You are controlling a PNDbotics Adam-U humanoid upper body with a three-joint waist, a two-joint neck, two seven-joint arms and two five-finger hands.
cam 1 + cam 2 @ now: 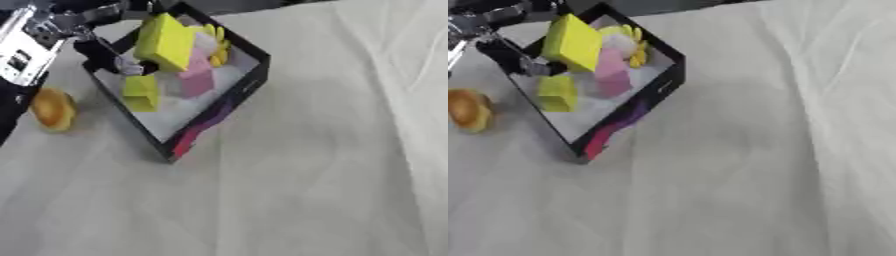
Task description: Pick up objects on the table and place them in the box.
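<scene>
Holding a big yellow block [164, 42] over the box [249, 82] near the table's far left corner, your left hand [109, 55] grips it; pink and yellow pieces are inside, one bun [54, 108] still outside.

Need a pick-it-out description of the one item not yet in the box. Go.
Start at the black-walled box near the upper left of the white cloth, with yellow and pink blocks inside. Look just outside its left wall, on the cloth: a small round golden-brown thing like a bun. It is the only loose object outside the box, and the only brown, rounded one.
</scene>
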